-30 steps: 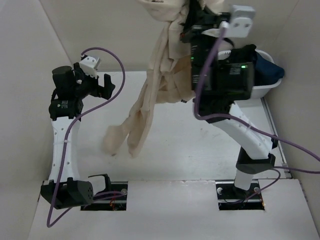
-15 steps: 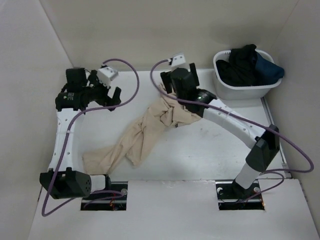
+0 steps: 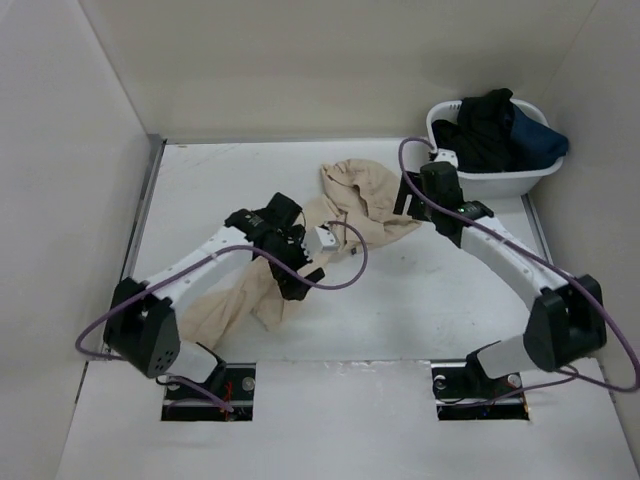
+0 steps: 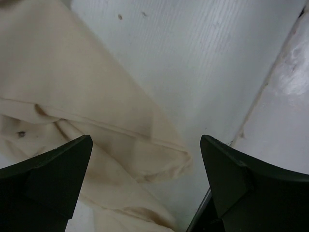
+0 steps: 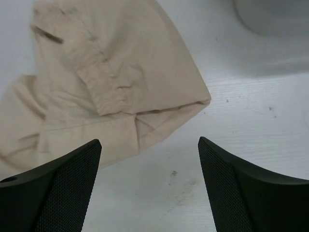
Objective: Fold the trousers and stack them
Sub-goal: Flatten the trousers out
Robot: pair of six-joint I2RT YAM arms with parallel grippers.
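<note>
The light beige trousers [image 3: 355, 195] lie crumpled on the white table, with the waist bunched at the far middle and the legs [image 3: 225, 305] trailing to the near left. My left gripper [image 3: 297, 280] hovers open over the legs. In the left wrist view a leg hem [image 4: 145, 150] lies between its spread fingers [image 4: 58, 169], untouched. My right gripper [image 3: 405, 205] is open just right of the waist. In the right wrist view the waist fabric [image 5: 120, 72] lies ahead of the open gripper [image 5: 149, 141], with bare table between the fingertips.
A white basket [image 3: 480, 182] stands at the far right corner, holding a black garment [image 3: 485, 125] and a navy one [image 3: 540, 140]. Its wall [image 5: 270, 14] shows in the right wrist view. Walls enclose the table on the left, back and right.
The right gripper, which held the trousers high, came down, opened and let them go; they now lie on the table. The left arm swung from the far left to over the legs.
</note>
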